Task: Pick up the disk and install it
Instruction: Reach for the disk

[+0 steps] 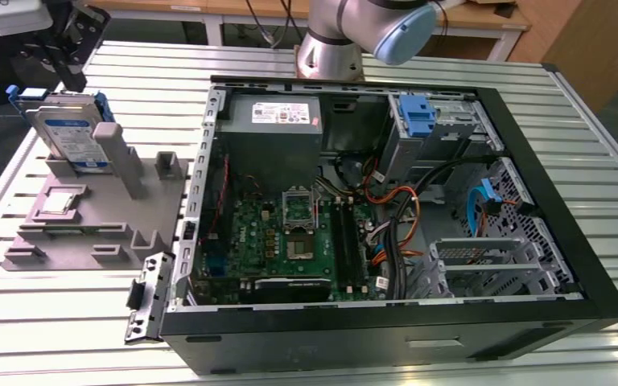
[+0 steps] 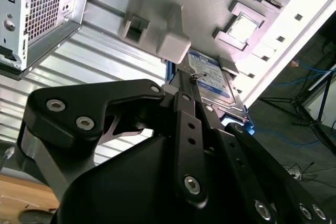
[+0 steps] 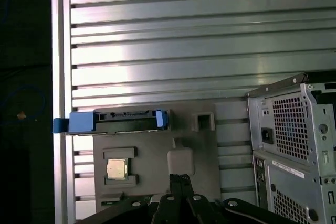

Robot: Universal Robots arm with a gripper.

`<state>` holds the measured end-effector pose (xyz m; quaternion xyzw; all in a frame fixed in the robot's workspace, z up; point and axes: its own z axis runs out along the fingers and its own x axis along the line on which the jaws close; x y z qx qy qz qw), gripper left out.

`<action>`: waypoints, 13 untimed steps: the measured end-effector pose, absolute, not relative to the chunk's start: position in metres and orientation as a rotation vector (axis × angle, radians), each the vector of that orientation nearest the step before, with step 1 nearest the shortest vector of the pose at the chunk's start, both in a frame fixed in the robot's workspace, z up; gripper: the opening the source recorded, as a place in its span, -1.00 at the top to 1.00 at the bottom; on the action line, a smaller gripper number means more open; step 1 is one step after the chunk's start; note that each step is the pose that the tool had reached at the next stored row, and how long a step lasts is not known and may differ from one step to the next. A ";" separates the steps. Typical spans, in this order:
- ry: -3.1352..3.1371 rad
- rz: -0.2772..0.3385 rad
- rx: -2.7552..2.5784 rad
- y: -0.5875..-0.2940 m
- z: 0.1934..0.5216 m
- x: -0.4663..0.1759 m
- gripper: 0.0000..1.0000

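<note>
Ribbed metal bench is carrying everything. At the exterior view's far left, the tool is hovering clenched, its fingertips meeting on nothing in the first wrist view. Just below it, the disk is standing upright in its blue bracket, slotted into a grey fixture and apart from the tool. Toward the exterior view's right, an open computer case is lying on its side.
</note>
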<state>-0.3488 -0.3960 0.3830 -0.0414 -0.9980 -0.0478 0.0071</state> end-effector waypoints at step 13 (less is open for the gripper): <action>-3.121 -0.145 -0.141 -0.383 0.373 -0.366 0.79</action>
